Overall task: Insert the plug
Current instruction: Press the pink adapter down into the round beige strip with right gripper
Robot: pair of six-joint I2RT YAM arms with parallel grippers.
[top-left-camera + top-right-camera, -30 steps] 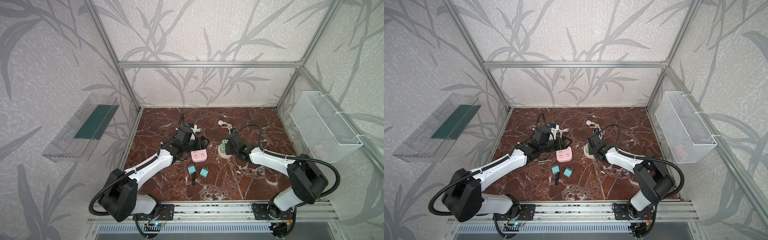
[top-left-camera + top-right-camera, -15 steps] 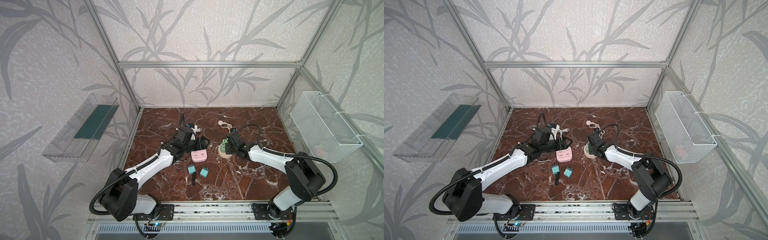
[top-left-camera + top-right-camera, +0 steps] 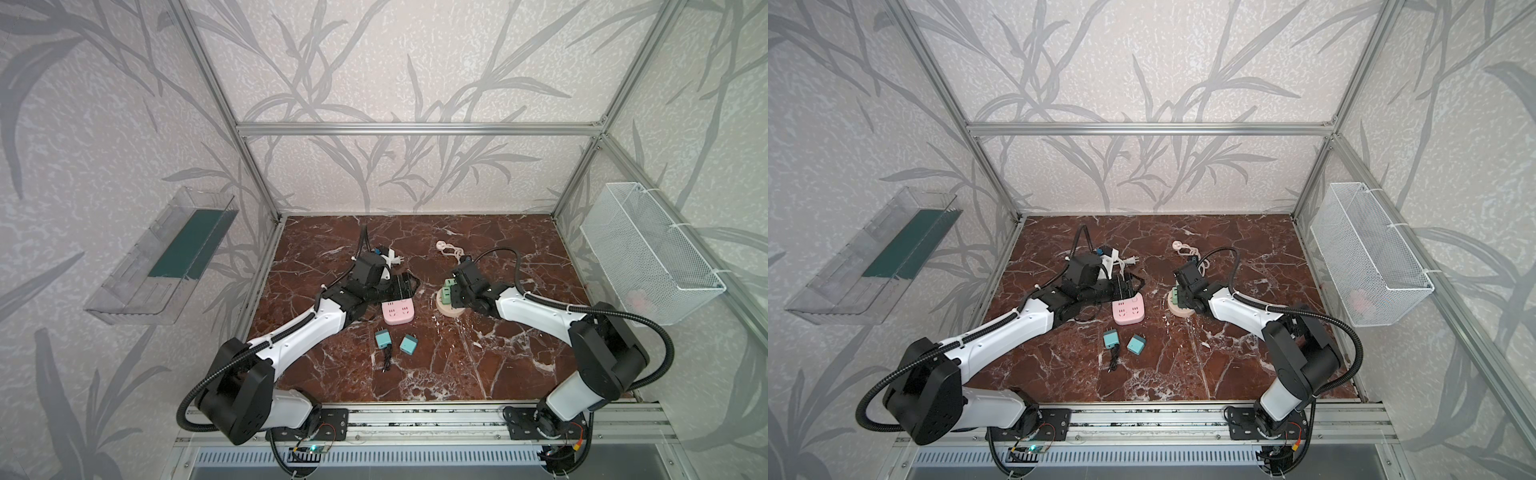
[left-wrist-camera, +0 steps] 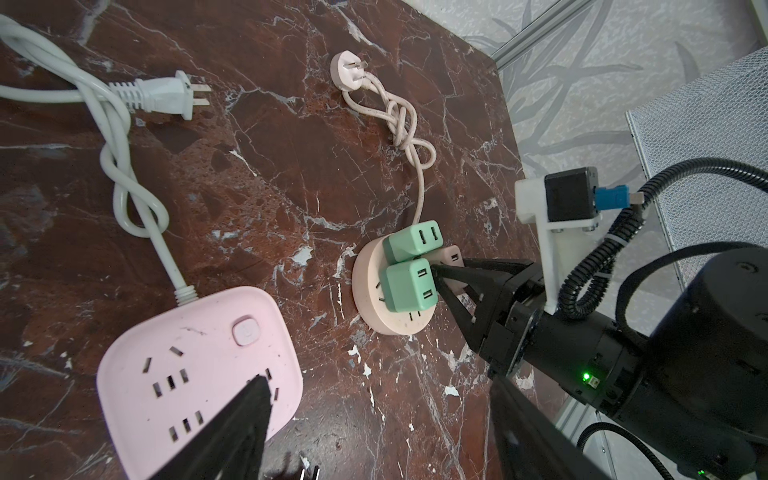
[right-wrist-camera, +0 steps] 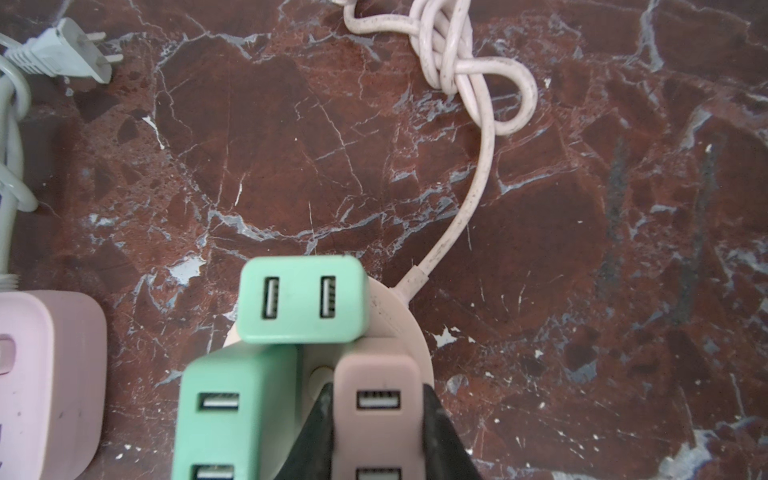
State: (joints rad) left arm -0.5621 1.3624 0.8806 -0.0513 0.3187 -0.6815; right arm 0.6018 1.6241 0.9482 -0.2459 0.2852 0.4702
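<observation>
- Top views first: in both top views the left claw [image 3: 401,286] hangs over the far end of the pink power strip [image 3: 400,315], jaws spread wide and nothing between them.
- Across the bench [image 3: 478,374] we find the right claw [image 3: 455,290] low over the round socket [image 3: 444,312], close against two green plugs [image 3: 446,296]. What it holds is hidden beneath it here.
- In a top view, a teal plug [image 3: 1111,338] and a second teal plug [image 3: 1136,344] lie loose on the bench in front of the strip, well apart from the socket. A wire basket [image 3: 1370,257] hangs on the wall to the right.
- Over to the left wrist: the strip fills the foreground. One finger [image 4: 237,428] of the left claw crosses its face and the other is out over bare bench, so that claw is released. We cannot tell whether the finger touches the strip.
- Same view: a white plug [image 4: 166,93] lies on its side with bare prongs, its cord running to the strip. A knotted cord [image 4: 405,124] leads to the socket.
- Now the right wrist: here is the dusty-pink plug [image 5: 374,370], clamped between both fingers [image 5: 434,419] of the right claw, which is clenched on its sides.
- It stands on the round socket, just beside one green plug, with the other just beyond. We cannot tell whether its prongs are fully in.
</observation>
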